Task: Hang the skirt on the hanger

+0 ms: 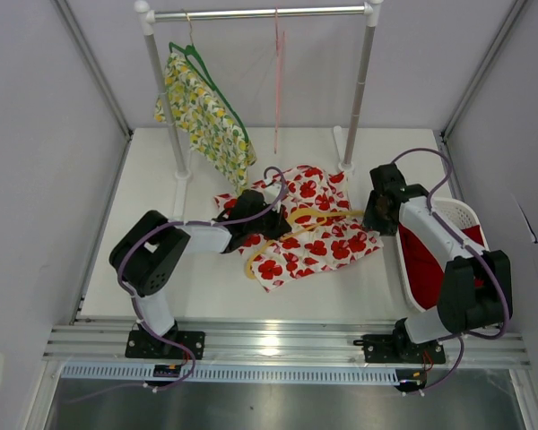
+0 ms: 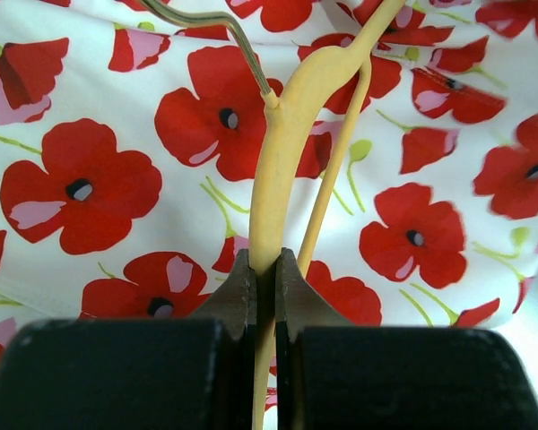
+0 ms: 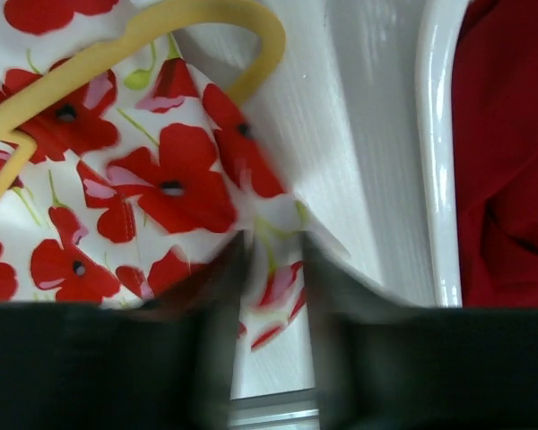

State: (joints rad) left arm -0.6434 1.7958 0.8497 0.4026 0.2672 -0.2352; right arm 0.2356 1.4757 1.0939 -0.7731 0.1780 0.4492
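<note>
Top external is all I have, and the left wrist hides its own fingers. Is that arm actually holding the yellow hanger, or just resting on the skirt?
Observer: Holding it. In the left wrist view the left gripper is shut on the yellow hanger, pinching one arm just below where the metal hook joins.
Operator: And the right arm, does it have fabric?
Observer: The right wrist view shows the skirt edge lying between the right gripper fingers. It is blurred, so I cannot tell whether they have closed on it.
</note>
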